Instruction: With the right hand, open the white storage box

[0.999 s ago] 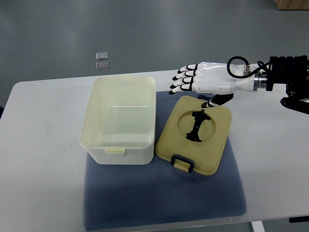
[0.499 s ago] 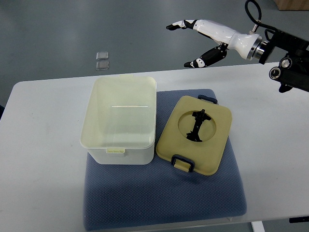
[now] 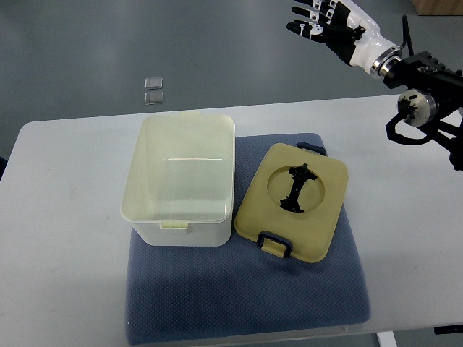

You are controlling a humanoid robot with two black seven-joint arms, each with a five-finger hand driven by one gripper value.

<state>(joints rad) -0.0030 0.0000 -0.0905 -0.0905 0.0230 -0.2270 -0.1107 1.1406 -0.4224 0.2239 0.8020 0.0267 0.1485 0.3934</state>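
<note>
The scene is bright and evenly lit from overhead, and the shadows are soft and faint. Well below and left of the raised right hand [image 3: 334, 22], a thin streak of glare crosses the inside of the white storage box [image 3: 179, 181]. Focus is sharp throughout, the hand included, with no motion blur and no clear bending at the edges.
</note>
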